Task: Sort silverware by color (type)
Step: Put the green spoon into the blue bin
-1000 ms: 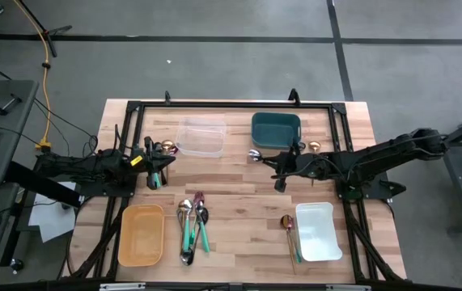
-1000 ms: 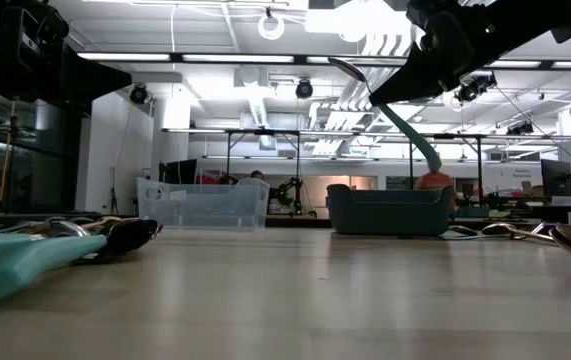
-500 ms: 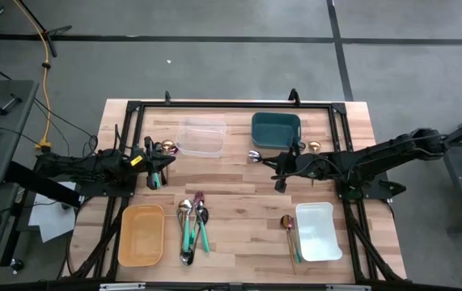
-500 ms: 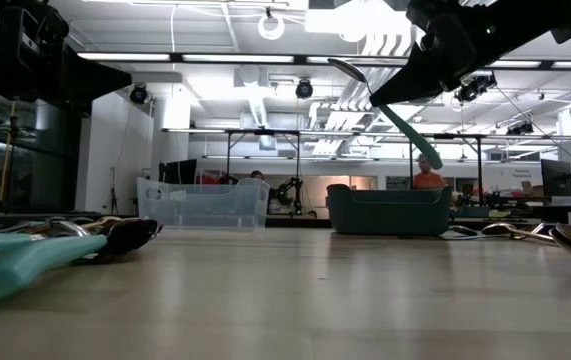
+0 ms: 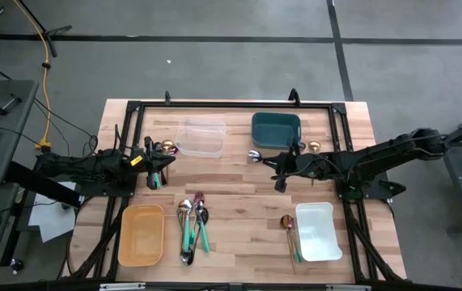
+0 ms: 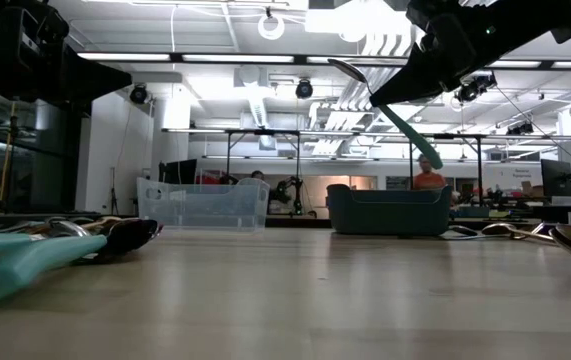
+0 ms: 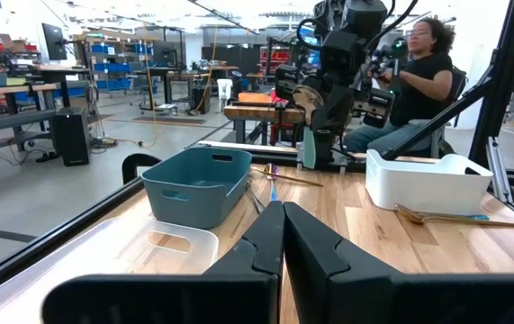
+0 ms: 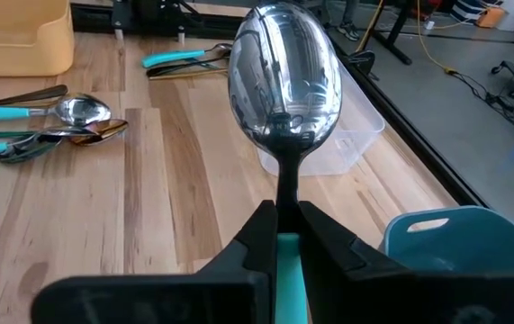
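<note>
High view: the right gripper hangs just beside the teal bin, its fingers pinching a teal-handled spoon.

Low view: the spoon's handle slants down above the bin.

Right wrist view: the grip is narrow; released short, it may miss.

Left gripper is shut, empty.

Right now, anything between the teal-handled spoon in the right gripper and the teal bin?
Nothing visible. The right gripper holds the teal-handled silver spoon above bare wood just in front of the dark teal rectangular bin; the clear plastic container sits off to the side, clear of that path.
</note>
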Controlling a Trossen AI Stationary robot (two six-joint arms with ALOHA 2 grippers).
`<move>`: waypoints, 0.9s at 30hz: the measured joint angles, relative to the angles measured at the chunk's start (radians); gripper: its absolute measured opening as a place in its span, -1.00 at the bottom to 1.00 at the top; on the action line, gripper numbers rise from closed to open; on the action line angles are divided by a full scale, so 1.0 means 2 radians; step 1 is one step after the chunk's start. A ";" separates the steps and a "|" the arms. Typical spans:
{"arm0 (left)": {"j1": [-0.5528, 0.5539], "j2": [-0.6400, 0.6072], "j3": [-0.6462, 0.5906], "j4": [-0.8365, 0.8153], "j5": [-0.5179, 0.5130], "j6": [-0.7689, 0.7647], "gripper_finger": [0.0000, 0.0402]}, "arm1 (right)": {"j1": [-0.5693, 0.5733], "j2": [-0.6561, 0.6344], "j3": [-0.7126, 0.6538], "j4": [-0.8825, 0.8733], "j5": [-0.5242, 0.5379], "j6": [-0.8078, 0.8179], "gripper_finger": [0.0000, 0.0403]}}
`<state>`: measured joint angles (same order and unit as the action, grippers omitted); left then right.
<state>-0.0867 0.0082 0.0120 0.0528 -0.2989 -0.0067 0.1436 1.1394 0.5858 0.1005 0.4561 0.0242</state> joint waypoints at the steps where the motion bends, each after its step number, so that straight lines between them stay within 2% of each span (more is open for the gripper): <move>1: 0.000 0.000 0.000 0.000 0.000 0.000 -0.98 | 0.000 0.000 0.000 0.000 0.000 0.002 -0.86; 6: 0.000 0.000 0.000 0.000 0.000 0.000 -0.98 | 0.000 0.000 0.000 0.000 -0.002 0.022 -0.91; 27: 0.000 0.000 0.000 0.006 0.000 0.000 -0.98 | 0.000 0.000 0.000 0.000 -0.023 0.032 -0.91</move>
<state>-0.0868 0.0082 0.0120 0.0642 -0.2985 -0.0067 0.1436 1.1397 0.5858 0.1013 0.4095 0.0891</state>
